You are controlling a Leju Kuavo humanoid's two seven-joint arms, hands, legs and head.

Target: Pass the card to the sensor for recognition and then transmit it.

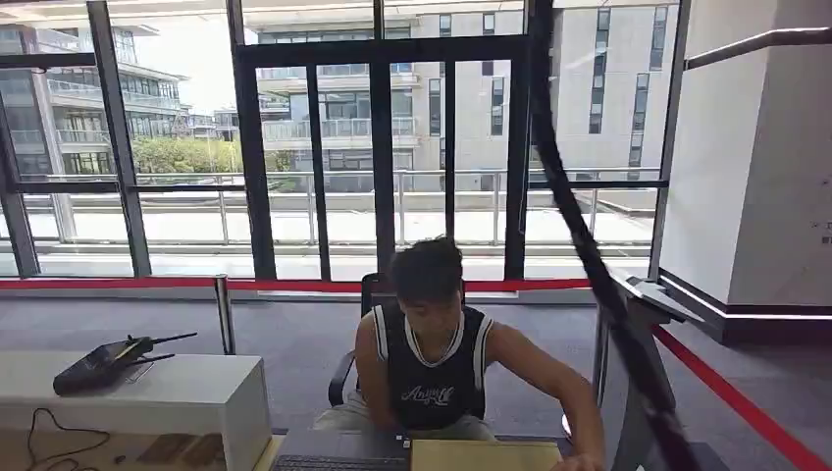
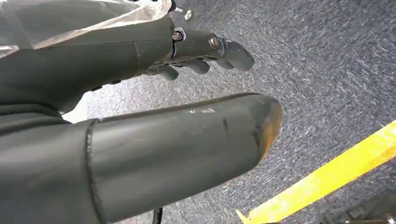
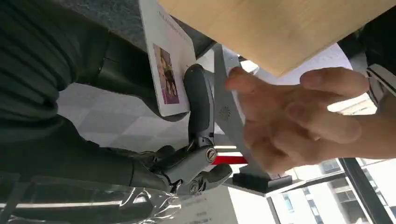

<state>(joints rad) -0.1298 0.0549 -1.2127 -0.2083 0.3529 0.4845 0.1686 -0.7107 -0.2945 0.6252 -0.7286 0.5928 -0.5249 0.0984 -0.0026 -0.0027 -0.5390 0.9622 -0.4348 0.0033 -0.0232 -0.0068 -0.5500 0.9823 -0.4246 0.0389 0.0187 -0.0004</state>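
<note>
- Right wrist view: the right hand (image 3: 187,154) holds a white card (image 3: 168,60) in the upper middle of the frame. One dark finger (image 3: 200,105) lies along the card's edge and pins it against the thick thumb behind it.
- The card has a small photo on it and some tiny print too small to read.
- A person's hand (image 3: 299,112) is at the right of the frame, fingers spread, very near the card. I cannot tell if it touches the card.
- A light wooden board (image 3: 280,28) runs across the top right of the frame, just above the person's hand.
- A grey stand (image 3: 233,130) with a flat dark top is behind the two hands.
- Left wrist view: the left hand (image 2: 196,51) is at the top middle of the frame. Its fingers are bent a little, spread apart, and hold nothing.
- Grey carpet (image 2: 317,60) is under the left hand, and a yellow stripe (image 2: 327,177) crosses the lower right corner.
- Head view: a person (image 1: 437,363) in a dark sleeveless top sits in the lower middle of the frame and reaches toward the lower right.
- A tan board (image 1: 486,454) lies in front of the person at the bottom edge.
- A white counter (image 1: 186,392) is at the lower left, with a black handset (image 1: 103,361) on top.
- Big windows (image 1: 324,137) fill the back wall.
</note>
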